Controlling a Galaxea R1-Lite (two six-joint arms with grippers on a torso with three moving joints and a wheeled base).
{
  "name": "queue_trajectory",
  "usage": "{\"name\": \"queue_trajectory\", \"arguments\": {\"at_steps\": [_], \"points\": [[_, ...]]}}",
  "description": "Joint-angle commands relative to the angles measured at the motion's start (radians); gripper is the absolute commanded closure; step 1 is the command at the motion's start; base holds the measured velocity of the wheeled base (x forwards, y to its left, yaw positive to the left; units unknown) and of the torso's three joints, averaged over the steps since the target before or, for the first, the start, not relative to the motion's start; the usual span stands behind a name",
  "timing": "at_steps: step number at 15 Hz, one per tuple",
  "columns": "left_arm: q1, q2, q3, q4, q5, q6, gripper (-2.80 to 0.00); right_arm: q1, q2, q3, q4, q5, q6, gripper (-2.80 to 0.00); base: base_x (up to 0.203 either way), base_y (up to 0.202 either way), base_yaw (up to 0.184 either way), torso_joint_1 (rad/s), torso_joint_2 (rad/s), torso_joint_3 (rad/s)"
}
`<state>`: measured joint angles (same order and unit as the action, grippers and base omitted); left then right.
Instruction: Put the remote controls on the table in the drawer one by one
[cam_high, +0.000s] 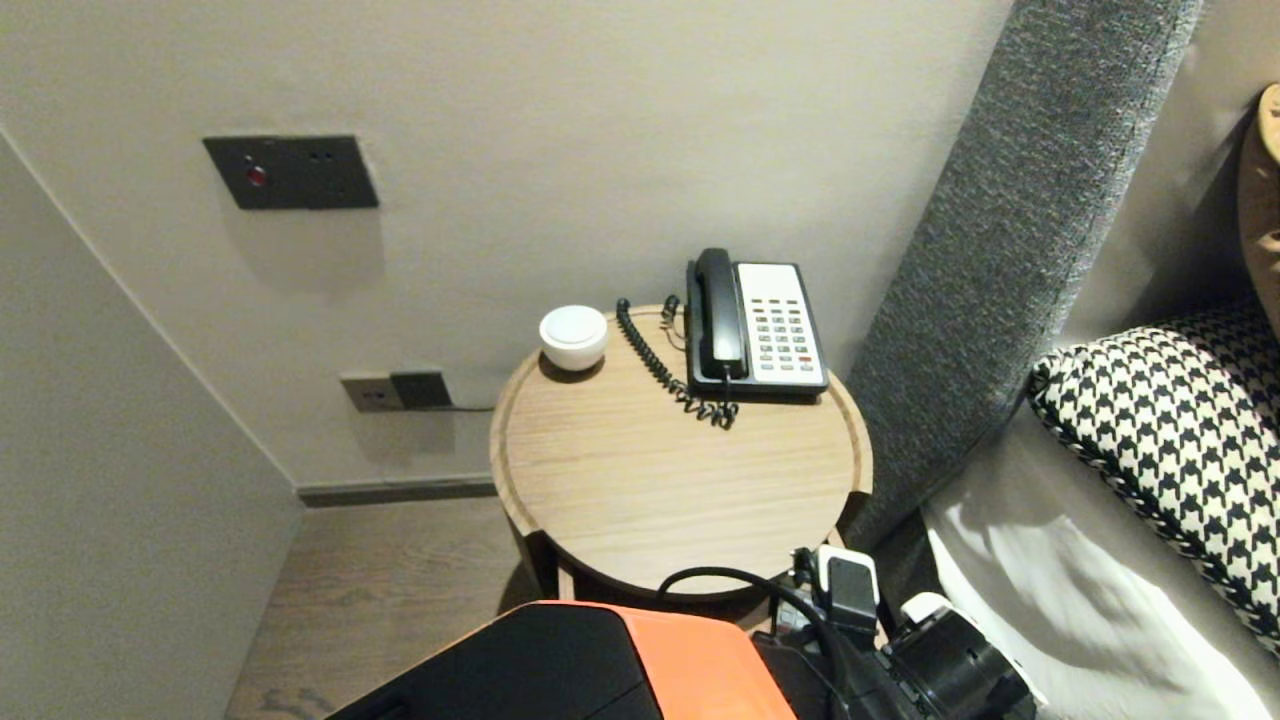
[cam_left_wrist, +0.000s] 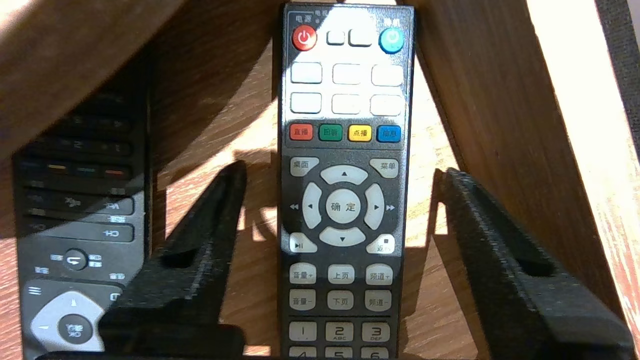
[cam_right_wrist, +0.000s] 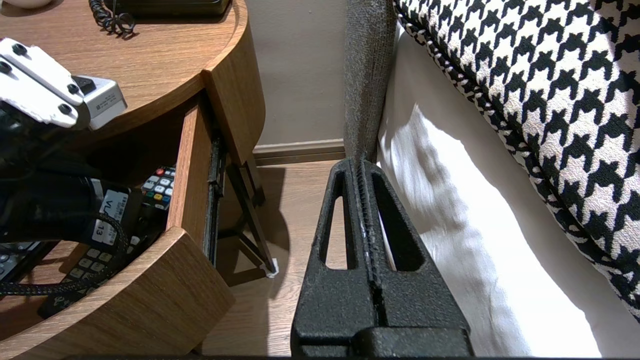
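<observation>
A dark remote (cam_left_wrist: 345, 200) with white and coloured buttons lies flat on the wooden floor of an open drawer (cam_left_wrist: 250, 280). My left gripper (cam_left_wrist: 342, 169) is open and straddles it. Wood shows between the remote and each of the fingers (cam_left_wrist: 210, 235), so neither touches it. A second, darker remote (cam_left_wrist: 80, 240) lies beside it in shadow. In the right wrist view, my left arm (cam_right_wrist: 45, 200) reaches into the drawer (cam_right_wrist: 192, 165) under the round table top. My right gripper (cam_right_wrist: 361, 162) is shut and empty, parked low between the table and the bed.
On the round wooden table (cam_high: 680, 480) stand a telephone (cam_high: 755, 325) with a coiled cord and a small white round object (cam_high: 573, 337). The drawer's side wall (cam_left_wrist: 500, 125) is close to the gripper. A bed with a houndstooth pillow (cam_high: 1180, 440) and a grey headboard (cam_high: 1010, 230) are on the right.
</observation>
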<state>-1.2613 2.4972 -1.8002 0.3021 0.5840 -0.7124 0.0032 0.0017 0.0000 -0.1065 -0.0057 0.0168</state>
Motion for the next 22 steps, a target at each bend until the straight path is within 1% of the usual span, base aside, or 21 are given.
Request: {"name": "queue_trajectory", "arguments": {"at_steps": [1,6,9,18,19,20,22], "points": [[-0.002,-0.016,-0.001,0.006,0.003,-0.002,-2.80,0.001,0.001,0.040,-0.001,0.000,0.000,0.00,0.000,0.000,0.000,0.000,0.00,0.000],[-0.022,-0.099,0.012,0.015,0.004,0.016,-2.80,0.001,0.001,0.040,-0.001,0.000,0.000,0.00,0.000,0.000,0.000,0.000,0.00,0.000],[-0.031,-0.148,0.052,0.020,0.003,0.050,-2.80,0.001,0.001,0.040,-0.001,0.000,0.000,0.00,0.000,0.000,0.000,0.000,0.00,0.000],[-0.046,-0.278,0.060,0.049,0.002,0.066,-2.80,0.000,0.001,0.040,-0.001,0.000,0.000,0.00,0.000,0.000,0.000,0.000,0.00,0.000],[-0.046,-0.289,0.062,0.057,0.002,0.066,0.00,0.000,0.001,0.040,-0.001,0.000,0.000,0.00,0.000,0.000,0.000,0.000,0.00,0.000],[-0.046,-0.313,0.073,0.071,0.002,0.063,0.00,0.001,0.001,0.040,-0.001,0.000,0.000,0.00,0.000,0.000,0.000,0.000,0.00,0.000],[-0.043,-0.350,0.136,0.073,0.003,0.055,0.00,0.000,0.001,0.040,-0.001,0.000,0.000,0.00,0.000,0.000,0.000,0.000,0.00,0.000]]}}
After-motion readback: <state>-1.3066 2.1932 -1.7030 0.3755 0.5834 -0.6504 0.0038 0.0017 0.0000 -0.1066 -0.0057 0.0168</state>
